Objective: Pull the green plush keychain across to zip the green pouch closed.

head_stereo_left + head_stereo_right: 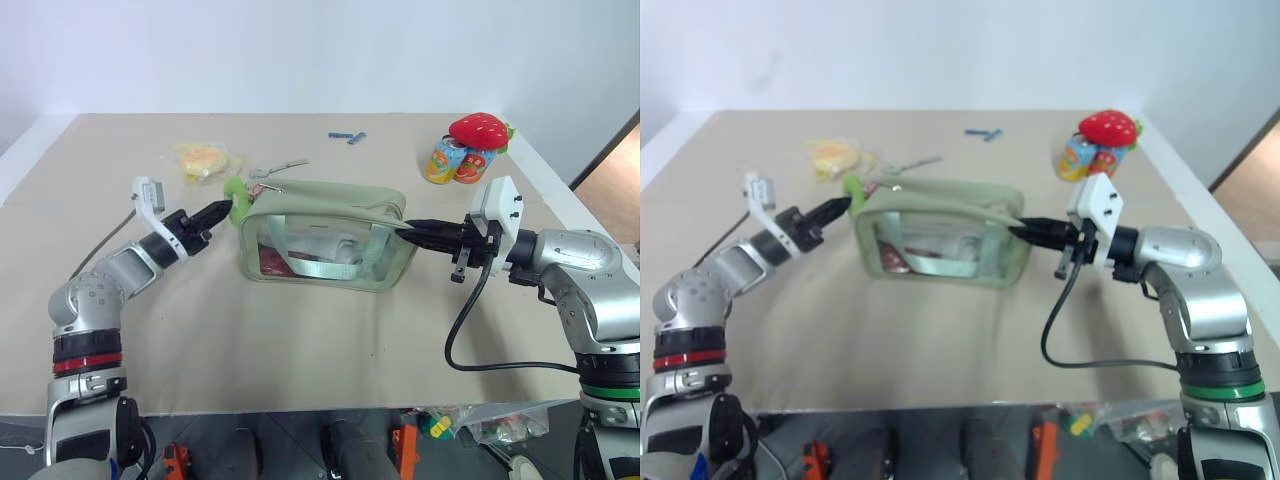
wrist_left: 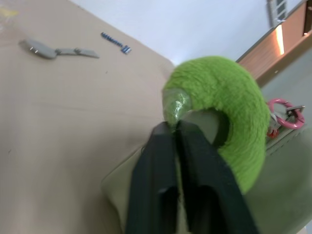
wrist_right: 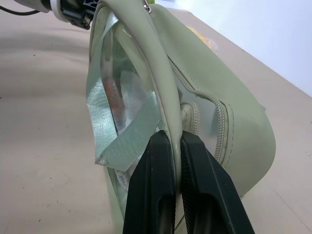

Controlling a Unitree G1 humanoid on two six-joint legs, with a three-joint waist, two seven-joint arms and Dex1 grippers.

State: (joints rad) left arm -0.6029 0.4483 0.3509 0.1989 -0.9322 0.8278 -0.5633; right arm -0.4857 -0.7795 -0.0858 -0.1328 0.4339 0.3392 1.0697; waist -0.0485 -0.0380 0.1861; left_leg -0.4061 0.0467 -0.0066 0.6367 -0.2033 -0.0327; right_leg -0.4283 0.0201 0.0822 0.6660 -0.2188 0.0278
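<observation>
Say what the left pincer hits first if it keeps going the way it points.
Likely the pouch. The left pincer, shut on the keychain, points toward the pouch's near end, so that end comes first. Depth is unclear.

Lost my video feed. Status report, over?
Left gripper shut on green plush keychain. Right gripper shut on green pouch end. Path clear.

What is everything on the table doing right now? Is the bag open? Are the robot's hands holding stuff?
Left gripper: shut on the keychain.
Right gripper: shut on the pouch's end.
Keychain: pinched, at the pouch's left end.
Pouch: upright on the table; zipper state unclear.
Strawberry plush: resting on cans.
Cans: lying at the far right corner.
</observation>
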